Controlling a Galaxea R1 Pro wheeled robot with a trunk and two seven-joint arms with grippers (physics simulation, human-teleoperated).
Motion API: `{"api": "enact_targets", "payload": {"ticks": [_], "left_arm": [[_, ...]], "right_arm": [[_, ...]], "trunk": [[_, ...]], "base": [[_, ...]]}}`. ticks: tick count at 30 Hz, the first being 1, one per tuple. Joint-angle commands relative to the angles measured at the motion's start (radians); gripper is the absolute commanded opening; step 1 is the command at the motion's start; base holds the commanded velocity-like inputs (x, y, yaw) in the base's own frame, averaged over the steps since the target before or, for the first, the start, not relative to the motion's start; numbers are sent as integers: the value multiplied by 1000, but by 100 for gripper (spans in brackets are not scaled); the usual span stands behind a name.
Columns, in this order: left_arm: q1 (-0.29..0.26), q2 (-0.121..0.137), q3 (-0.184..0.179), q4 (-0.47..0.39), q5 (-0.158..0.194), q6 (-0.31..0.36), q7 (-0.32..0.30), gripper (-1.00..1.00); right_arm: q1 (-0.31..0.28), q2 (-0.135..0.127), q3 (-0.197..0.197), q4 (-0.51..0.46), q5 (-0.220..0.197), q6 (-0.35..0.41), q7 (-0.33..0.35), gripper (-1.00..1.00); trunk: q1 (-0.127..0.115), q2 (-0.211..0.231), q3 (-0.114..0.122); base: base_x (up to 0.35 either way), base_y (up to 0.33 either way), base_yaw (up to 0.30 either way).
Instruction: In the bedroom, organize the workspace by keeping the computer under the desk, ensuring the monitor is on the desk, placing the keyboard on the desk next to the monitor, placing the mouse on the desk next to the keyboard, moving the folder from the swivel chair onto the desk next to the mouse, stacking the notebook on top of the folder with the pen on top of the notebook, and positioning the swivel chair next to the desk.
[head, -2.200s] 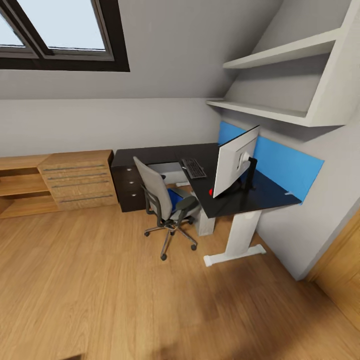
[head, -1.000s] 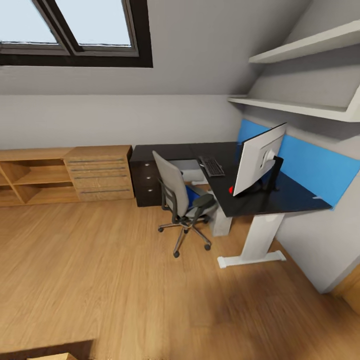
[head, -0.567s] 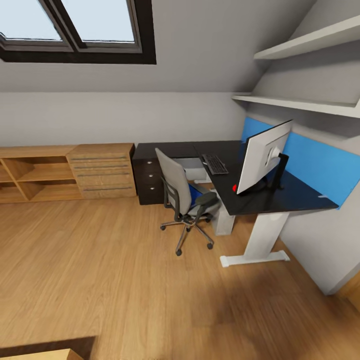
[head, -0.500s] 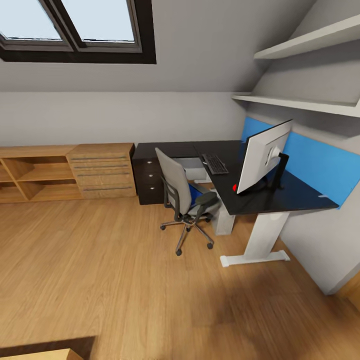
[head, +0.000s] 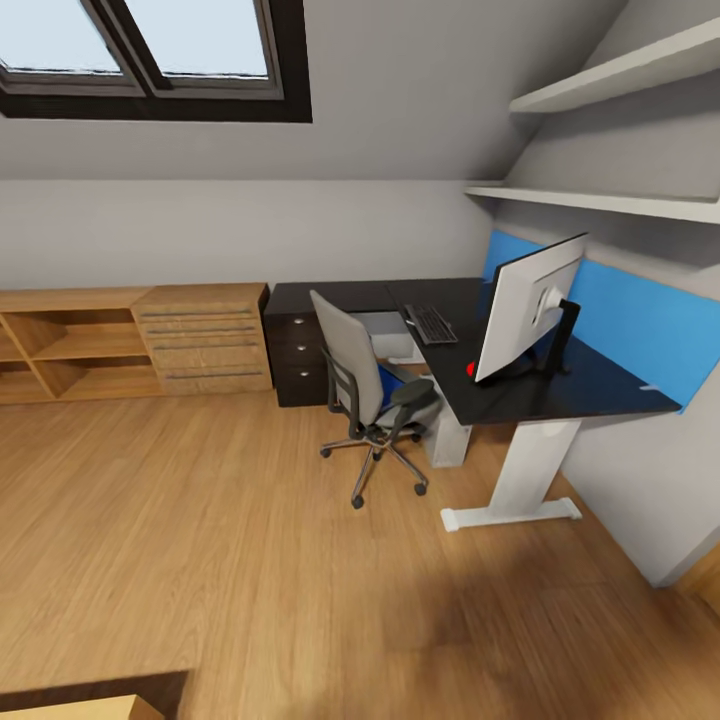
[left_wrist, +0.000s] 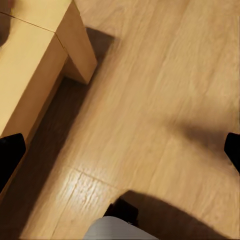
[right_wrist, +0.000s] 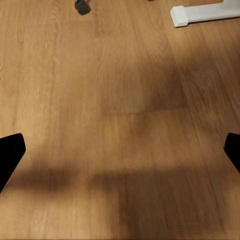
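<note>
The desk (head: 340, 296) with its black top stands in the far right corner, its white T-foot leg (head: 520, 480) nearest me. On it the monitor (head: 528, 302) shows its pale back, and the keyboard (head: 430, 324) lies beyond it. The swivel chair (head: 362, 385) stands at the desk's inner corner, with the blue folder (head: 389, 385) on its seat. A pale grey box (head: 450, 440) sits under the desk. Both grippers are over bare floor: my left gripper (left_wrist: 120, 155) and right gripper (right_wrist: 120, 150) stand open, nothing between the fingers. One chair castor (right_wrist: 81, 6) and the white foot (right_wrist: 205, 12) appear in the right wrist view.
A light wooden shelf unit with drawers (head: 200, 340) runs along the back wall on the left. White wall shelves (head: 600, 204) hang above the desk. Open wooden floor (head: 250, 560) lies between me and the chair. A light wooden furniture corner (left_wrist: 40, 60) is close to my left gripper.
The whole picture has shifted since 2.2 s ago, so the camera moved: desk and chair now sit further right. Over the last half second the view barely changes. Nothing in the room moved.
</note>
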Motion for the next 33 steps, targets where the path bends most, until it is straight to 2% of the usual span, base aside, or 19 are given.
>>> {"api": "enact_targets", "payload": {"ticks": [1, 4, 6, 8, 9, 10, 11, 13, 14, 16, 18, 19, 20, 22, 24, 27, 29, 32, 33], "left_arm": [[0, -1, -13, -42, 2, 6, 3, 100], [0, -2, -49, -170, 1, 80, 7, 100], [0, -1, -77, -373, 1, 270, 16, 100], [6, 0, -83, -506, 1, 400, 33, 100], [23, 1, -87, -651, 2, 539, 58, 100], [36, 1, -89, -723, 3, 608, 74, 100], [64, 1, -91, -863, 5, 738, 107, 100], [90, 0, -92, -984, 8, 848, 138, 100], [108, -1, -93, -1079, 10, 929, 159, 100], [120, -3, -95, -1145, 12, 984, 173, 100], [132, -4, -99, -1223, 14, 1042, 186, 100], [135, -6, -102, -1280, 20, 1068, 192, 100], [135, -6, -102, -1287, 22, 1071, 192, 100], [123, -10, -103, -1303, 28, 1076, 178, 100], [103, -22, -104, -1309, 31, 1078, 149, 100], [82, -47, -105, -1313, 32, 1079, 108, 100], [68, -68, -110, -1314, 32, 1079, 82, 100], [65, -68, -118, -1315, 31, 1080, 79, 100], [64, -66, -123, -1315, 30, 1081, 78, 100]], "right_arm": [[-1, 0, 10, -2, -6, -3, -4, 100], [-1, 0, 10, -8, -6, -3, -3, 100], [-2, -1, 9, -40, -6, 2, -4, 100], [-3, -1, 9, -79, -7, 10, -5, 100], [-3, -1, 8, -131, -10, 31, -6, 100], [-3, -2, 7, -160, -11, 49, -7, 100], [-4, -2, 6, -223, -12, 102, -9, 100], [-5, -3, 4, -295, -12, 175, -10, 100], [-7, -3, 2, -372, -13, 264, -10, 100], [-9, -3, -2, -448, -15, 359, -10, 100], [-32, -1, -16, -579, -39, 540, -10, 100], [-134, 1, -26, -654, -118, 713, -9, 100], [-162, 0, -28, -659, -139, 743, -9, 100], [-276, -2, -31, -643, -235, 841, -7, 100], [-363, -11, -33, -600, -299, 886, -7, 100], [-481, -31, -33, -520, -360, 916, -6, 100], [-616, -49, -36, -408, -411, 938, 6, 100], [-641, -51, -49, -373, -424, 925, 31, 100], [-654, -50, -62, -318, -435, 884, 49, 100]], "trunk": [[4, -8, -4], [15, -29, -14], [23, -43, -20], [31, -57, -26], [35, -64, -29], [38, -71, -32], [42, -78, -36], [50, -92, -42], [54, -99, -45], [61, -113, -51], [69, -127, -57], [73, -134, -61], [77, -141, -64], [84, -155, -70], [92, -169, -76], [104, -190, -86], [111, -204, -92], [123, -225, -101], [123, -225, -101]], "base": [[0, 0, 0], [0, 0, 0], [0, 0, 0], [0, 0, 0], [0, 0, 0], [0, 0, 0], [0, 0, 0], [0, 0, 0], [0, 0, 0], [0, 0, 0], [0, 0, 0], [0, 0, 0], [0, 0, 0], [0, 0, 0], [0, 0, 0], [0, 0, 0], [0, 0, 0], [0, 0, 0], [0, 0, 0]]}}
